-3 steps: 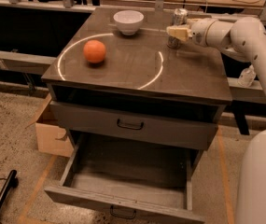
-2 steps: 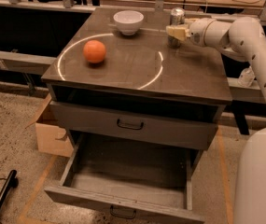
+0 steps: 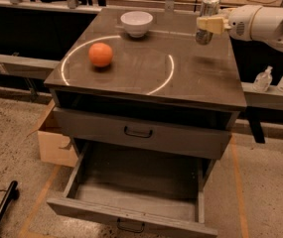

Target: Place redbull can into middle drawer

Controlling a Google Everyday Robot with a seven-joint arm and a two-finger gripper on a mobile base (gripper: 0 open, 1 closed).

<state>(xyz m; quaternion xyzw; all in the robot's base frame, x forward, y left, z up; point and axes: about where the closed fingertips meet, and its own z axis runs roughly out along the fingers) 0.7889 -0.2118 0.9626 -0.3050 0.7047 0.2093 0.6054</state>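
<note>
The redbull can (image 3: pixel 209 8) is a slim silver can, held upright just above the back right corner of the cabinet top (image 3: pixel 200 78). My gripper (image 3: pixel 208 25) comes in from the right and is shut on the can's middle, with the cream fingers (image 3: pixel 211 25) across its side. The middle drawer (image 3: pixel 131 209) is the lower of the two drawers. It is pulled far out towards the camera, its inside is bare, and its black handle (image 3: pixel 130 226) is at the front. The drawer above it (image 3: pixel 138 133) is shut.
An orange (image 3: pixel 101 54) lies on the left of the top inside a white ring mark. A white bowl (image 3: pixel 136 23) stands at the back middle. A cardboard box (image 3: pixel 51 145) sits on the floor left of the cabinet. Two small bottles (image 3: pixel 262 79) stand at the right.
The can has come up off the cabinet top in my gripper and moved a little to the right. The orange, bowl and drawers have not moved.
</note>
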